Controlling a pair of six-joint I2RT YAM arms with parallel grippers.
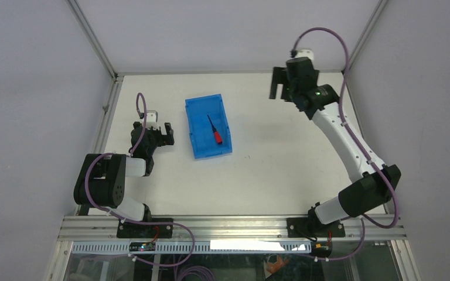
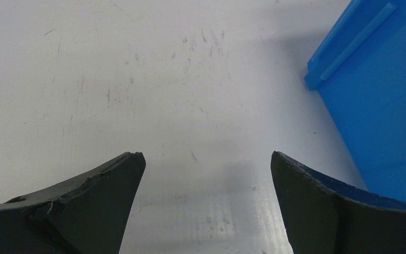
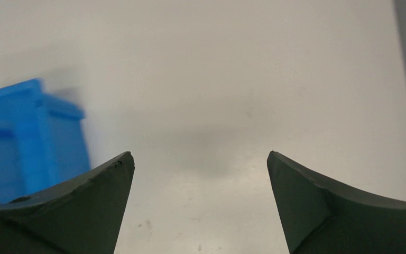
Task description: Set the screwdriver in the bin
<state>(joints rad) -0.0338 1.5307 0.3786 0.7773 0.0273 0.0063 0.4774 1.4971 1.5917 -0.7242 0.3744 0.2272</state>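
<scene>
The translucent blue bin (image 1: 201, 117) stands on the white table, left of centre. The screwdriver (image 1: 215, 132), red handle and thin black shaft, lies inside the bin on its floor. My left gripper (image 1: 167, 133) is open and empty, low over the table just left of the bin; the bin's wall shows at the right of the left wrist view (image 2: 375, 95). My right gripper (image 1: 278, 86) is open and empty, raised at the far right, well apart from the bin. The bin appears blurred at the left of the right wrist view (image 3: 26, 137).
The white table (image 1: 269, 170) is enclosed by grey walls with metal frame posts at the back corners. An aluminium rail (image 1: 234, 225) runs along the near edge by the arm bases.
</scene>
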